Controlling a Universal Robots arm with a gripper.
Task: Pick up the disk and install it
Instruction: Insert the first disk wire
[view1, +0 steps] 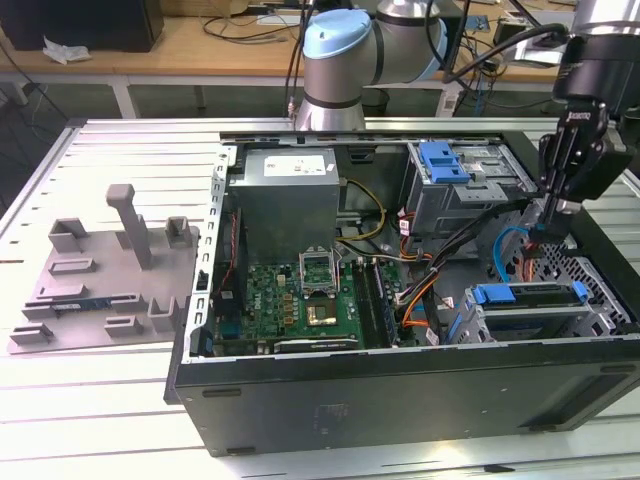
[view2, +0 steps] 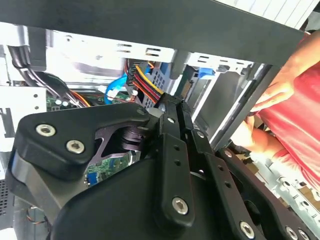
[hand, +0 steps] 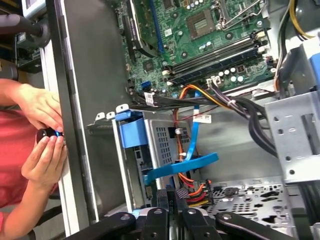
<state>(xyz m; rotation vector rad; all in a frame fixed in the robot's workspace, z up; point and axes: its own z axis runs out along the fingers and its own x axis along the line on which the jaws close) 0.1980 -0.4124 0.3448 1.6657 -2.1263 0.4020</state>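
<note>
On the table the open computer case lies on its side, and its black near wall hides the bottom of what is inside. The arm is cut off at the top edge of the exterior view. The disk, with its blue frame, sits in the bay in the case's corner at the exterior view's right. Only its upper edge is clear to see.

The hand hangs just above that bay. In both wrist views its fingers stand together, with something thin between them. Their tips are right beside the red, yellow and black wires, but I cannot tell if they touch. A person's hands are at the outer wall of the case and pinch a small black and blue thing that is hard to make out.
</note>
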